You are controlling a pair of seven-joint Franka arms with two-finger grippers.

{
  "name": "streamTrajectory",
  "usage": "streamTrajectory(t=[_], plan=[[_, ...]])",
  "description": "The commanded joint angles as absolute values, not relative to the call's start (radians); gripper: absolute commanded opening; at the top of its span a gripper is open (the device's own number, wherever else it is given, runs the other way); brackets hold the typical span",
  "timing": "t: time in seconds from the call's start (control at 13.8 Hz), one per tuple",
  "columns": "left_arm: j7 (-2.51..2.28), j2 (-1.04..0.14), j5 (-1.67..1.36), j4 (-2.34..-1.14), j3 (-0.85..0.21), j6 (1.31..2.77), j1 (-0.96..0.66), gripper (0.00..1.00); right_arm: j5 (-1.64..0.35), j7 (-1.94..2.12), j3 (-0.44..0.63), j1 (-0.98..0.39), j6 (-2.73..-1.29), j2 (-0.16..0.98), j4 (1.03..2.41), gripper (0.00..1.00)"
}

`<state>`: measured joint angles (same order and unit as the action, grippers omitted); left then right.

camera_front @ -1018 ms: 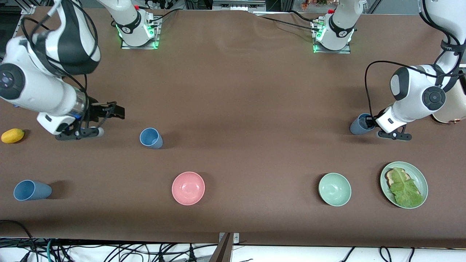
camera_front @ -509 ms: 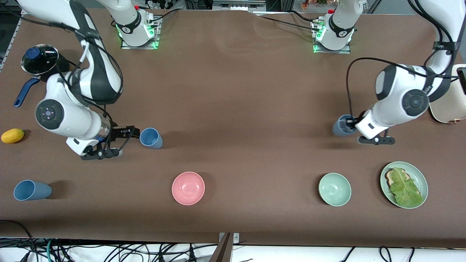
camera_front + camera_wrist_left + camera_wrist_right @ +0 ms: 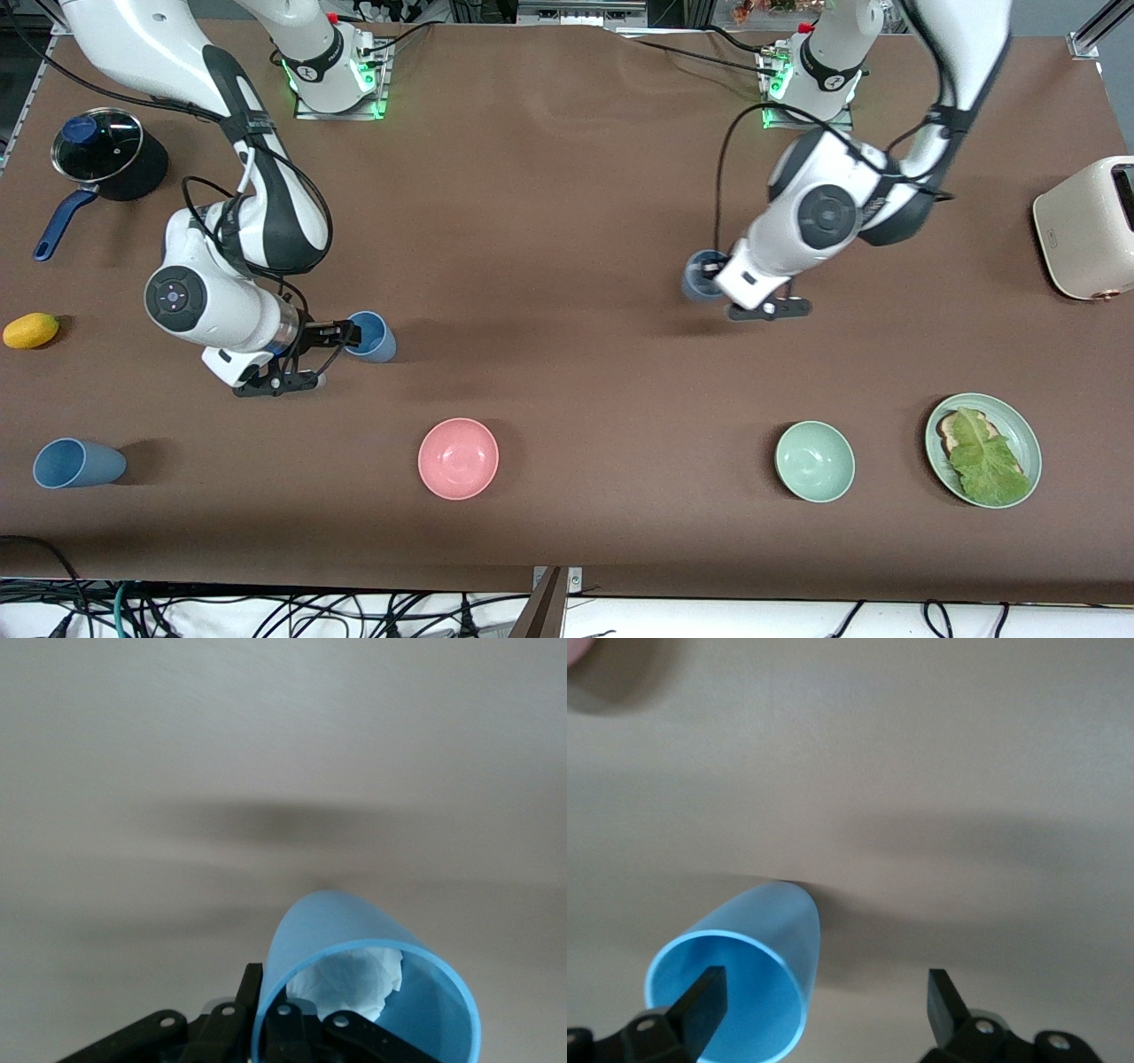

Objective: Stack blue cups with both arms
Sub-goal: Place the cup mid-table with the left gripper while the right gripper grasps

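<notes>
A light blue cup (image 3: 374, 338) stands on the table toward the right arm's end. My right gripper (image 3: 348, 335) is open at its rim. In the right wrist view, one finger (image 3: 704, 1001) is inside the cup's (image 3: 757, 943) mouth and the other finger (image 3: 943, 997) is well outside it. My left gripper (image 3: 725, 283) is shut on the rim of a slate-blue cup (image 3: 702, 275) and holds it above the table's middle. In the left wrist view this cup (image 3: 354, 948) has white crumpled paper inside. A third blue cup (image 3: 78, 463) stands upright near the front edge.
A pink bowl (image 3: 458, 458), a green bowl (image 3: 814, 461) and a green plate (image 3: 1023, 434) with toast and lettuce sit nearer the front camera. A cream toaster (image 3: 1085, 226) is at the left arm's end. A lidded pot (image 3: 97, 155) and a yellow fruit (image 3: 31, 330) are at the right arm's end.
My left gripper has carried the slate-blue cup from beside the toaster toward the table's middle. My right gripper has moved up to the light blue cup, with one finger now in its mouth.
</notes>
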<state>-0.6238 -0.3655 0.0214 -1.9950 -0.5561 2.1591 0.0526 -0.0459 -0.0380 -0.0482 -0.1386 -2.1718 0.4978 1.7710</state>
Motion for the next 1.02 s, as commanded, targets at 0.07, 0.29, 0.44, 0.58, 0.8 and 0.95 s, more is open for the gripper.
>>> streamTrajectory(t=[0.07,0.29,0.44,0.58,0.8,0.95], plan=[[-0.69,-0.466,0.021,-1.956,-0.551,2.223,-0.003,0.0,-0.031,-0.052,-0.052,-0.141,-2.232,0.456,1.858,1.0],[-0.695,-0.486,0.018,-1.956,-0.551,2.223,-0.035,0.0,-0.032,-0.052,-0.052,-0.149,-2.276,0.465,1.882,0.84],[-0.695,-0.491,0.012,-1.951,-0.554,2.221,-0.037,0.0,-0.037,-0.101,-0.052,-0.169,-2.278,0.466,1.884,0.43],[-0.693,-0.471,0.009,-1.938,-0.554,2.211,-0.017,0.99,-0.035,-0.153,-0.052,-0.19,-2.273,0.466,1.884,0.13],[-0.692,-0.358,0.009,-1.902,-0.554,2.151,-0.008,1.0,-0.037,-0.144,-0.051,-0.19,-2.27,0.465,1.879,0.0],[-0.68,-0.338,0.021,-1.769,-0.552,1.955,0.021,1.0,-0.037,-0.135,-0.049,-0.189,-2.27,0.462,1.868,0.0]])
